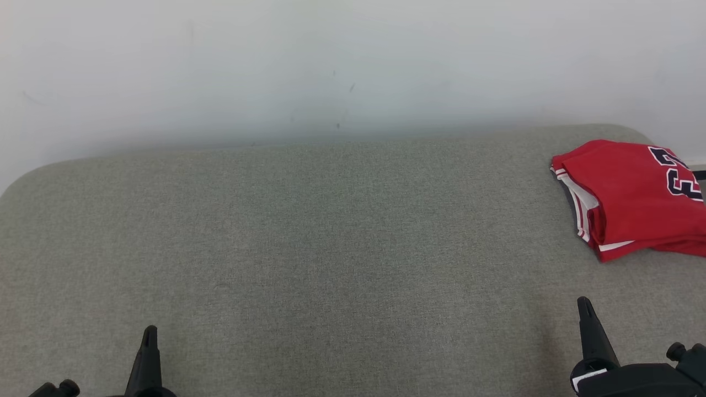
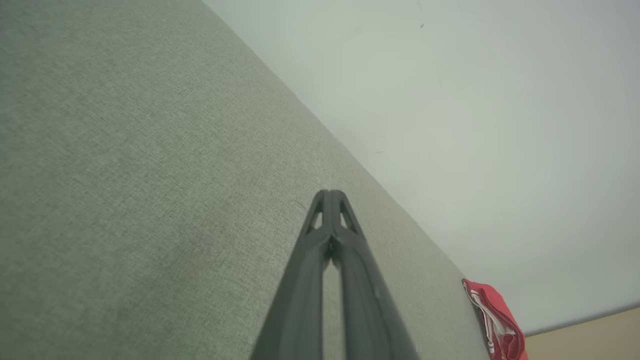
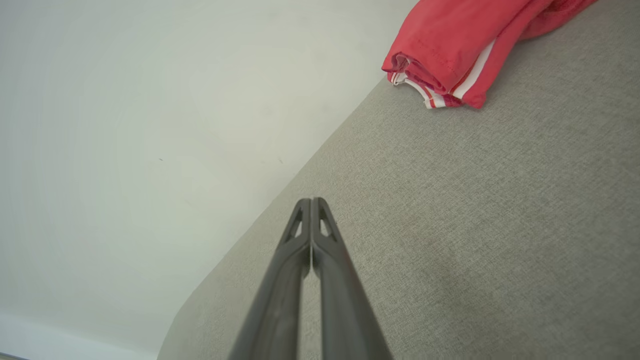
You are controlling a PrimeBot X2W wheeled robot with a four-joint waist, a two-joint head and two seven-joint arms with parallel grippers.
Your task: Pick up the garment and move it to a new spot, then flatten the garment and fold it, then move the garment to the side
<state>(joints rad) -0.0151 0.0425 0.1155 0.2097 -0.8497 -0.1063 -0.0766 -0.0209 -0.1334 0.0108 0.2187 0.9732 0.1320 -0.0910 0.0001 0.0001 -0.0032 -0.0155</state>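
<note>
Since the folded red jersey (image 1: 634, 198) lies at the right edge of the frame on the grey cloth surface (image 1: 331, 248), the last step looks done. Left gripper (image 2: 329, 195) and right gripper (image 3: 311, 201) are pinched closed, holding nothing, so they likely just need to rest.

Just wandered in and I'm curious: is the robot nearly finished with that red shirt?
Looks finished. The red jersey lies folded at the right end of the grey cushion. The left gripper and right gripper are shut, empty, apart from it. Nothing seems left.
</note>
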